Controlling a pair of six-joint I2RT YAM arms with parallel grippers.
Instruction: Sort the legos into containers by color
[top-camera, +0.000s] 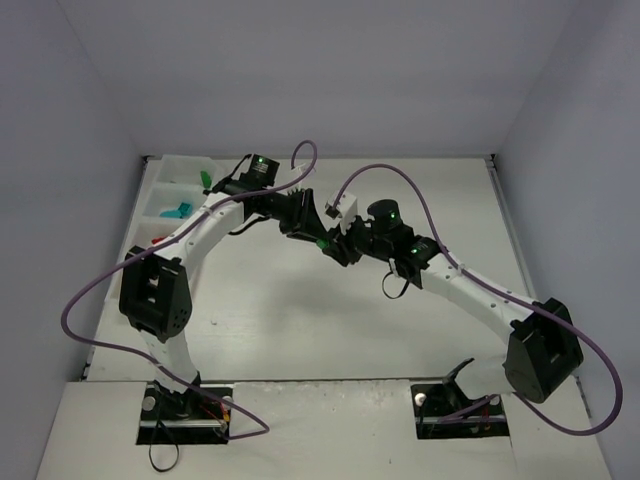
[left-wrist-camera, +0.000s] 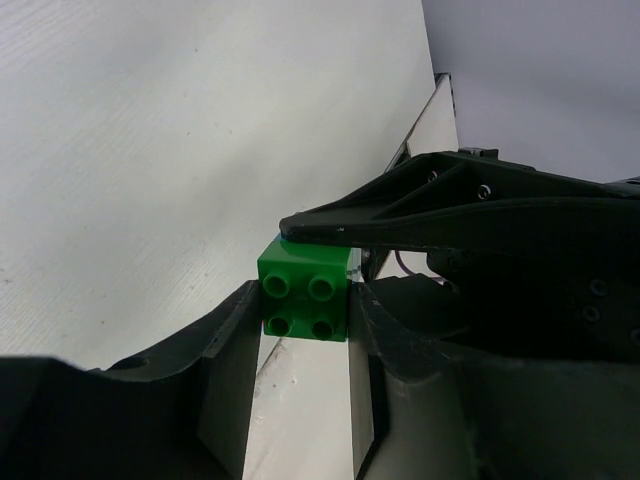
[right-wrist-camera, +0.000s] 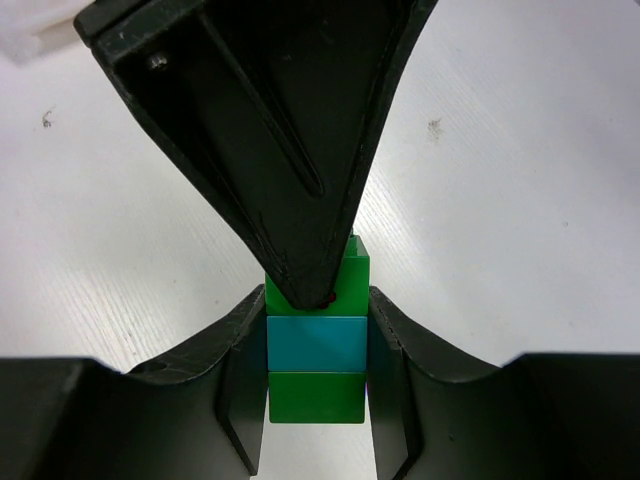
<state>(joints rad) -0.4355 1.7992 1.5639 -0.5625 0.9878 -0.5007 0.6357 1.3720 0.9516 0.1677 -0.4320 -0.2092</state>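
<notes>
- Looking between the fingers of your right pincer (right-wrist-camera: 317, 350), you find the lego stack (right-wrist-camera: 317, 345) clamped there: green, teal, green, with the teal brick squarely between the pads.
- Your left pincer (left-wrist-camera: 303, 312) is closed on the green brick (left-wrist-camera: 303, 298) at the stack's outer end. Both fingers press its sides, and its face with four circles is turned toward the left wrist camera.
- The two pincers meet tip to tip and crosswise. In the right wrist view, one left finger (right-wrist-camera: 290, 200) lies over the stack and hides most of that end brick. In the left wrist view, a right finger crosses just above the green brick.
- The white table (top-camera: 300, 330) shows behind the stack in both wrist views.
- The tray (top-camera: 150, 200) sits well apart from both pincers, back beside your left arm. Its compartments hold a teal lego (top-camera: 178, 210) and a red lego (top-camera: 158, 240), and a green lego (top-camera: 205, 180) sits right beside the arm.
- Purple cables (top-camera: 400, 180) loop over both arms behind the pincers.
</notes>
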